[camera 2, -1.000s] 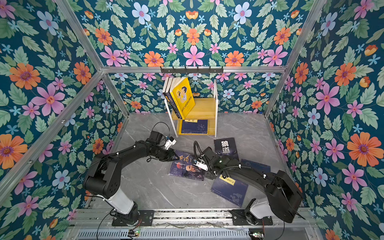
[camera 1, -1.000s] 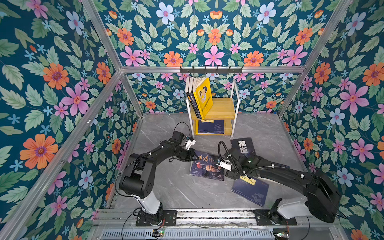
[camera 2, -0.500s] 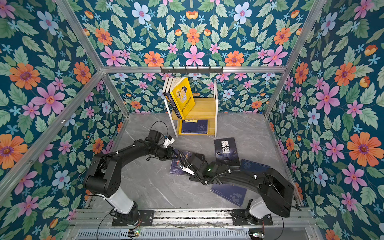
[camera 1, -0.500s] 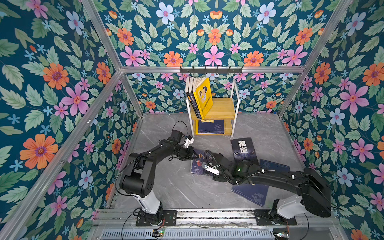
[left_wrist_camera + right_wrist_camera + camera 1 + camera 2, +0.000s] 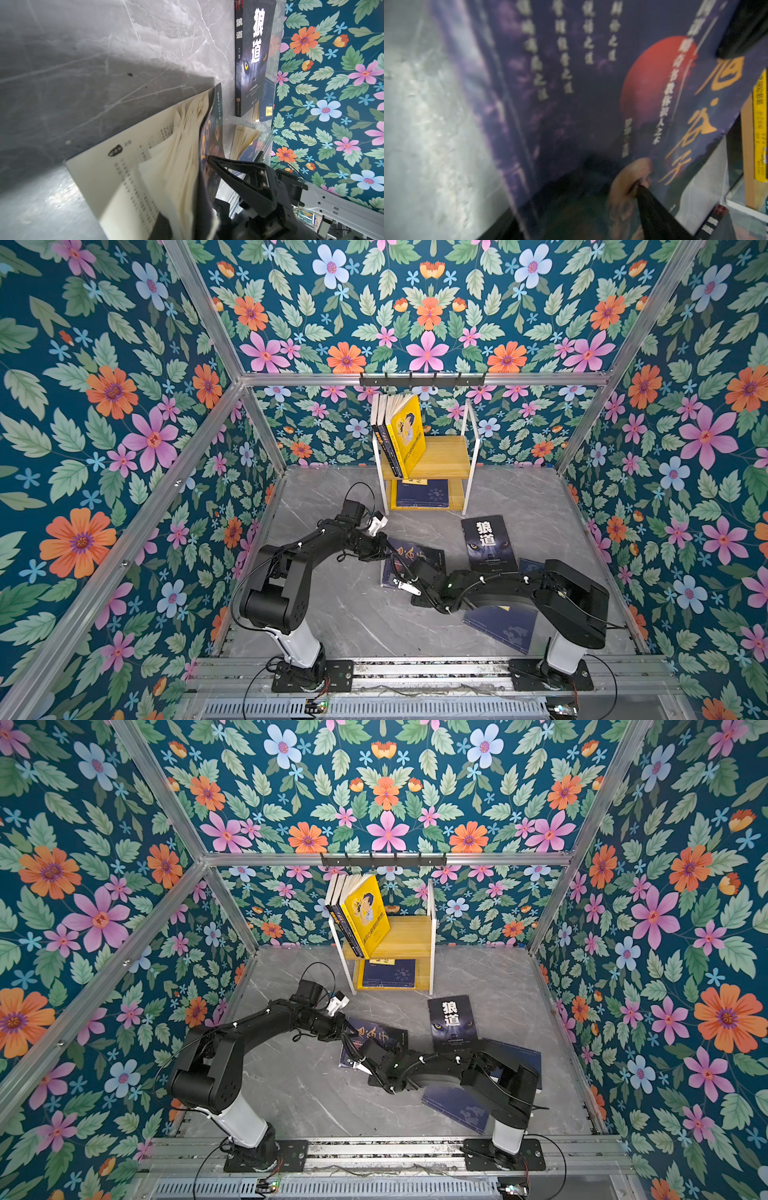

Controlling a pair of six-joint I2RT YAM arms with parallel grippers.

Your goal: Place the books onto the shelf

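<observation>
A dark book (image 5: 419, 558) with an old man's face lies on the floor in both top views. My left gripper (image 5: 384, 551) is shut on its far left edge; in the left wrist view the cover (image 5: 209, 133) is lifted and the pages fan out. My right gripper (image 5: 401, 574) stands open over the near edge by the man's face, one finger (image 5: 652, 205) on the cover (image 5: 591, 87). A black wolf-eye book (image 5: 490, 543) lies flat to the right. The shelf (image 5: 446, 454) holds a yellow book (image 5: 409, 435) leaning with two darker ones.
A navy book (image 5: 503, 624) lies under my right arm and another (image 5: 530, 566) beside the wolf-eye book. One navy book (image 5: 422, 492) lies on the shelf's lower board. A black hook rail (image 5: 422, 379) runs above. Flowered walls close three sides.
My right arm has swung left across the dark book, from its right side to its near edge. The left gripper has kept its hold and place.
</observation>
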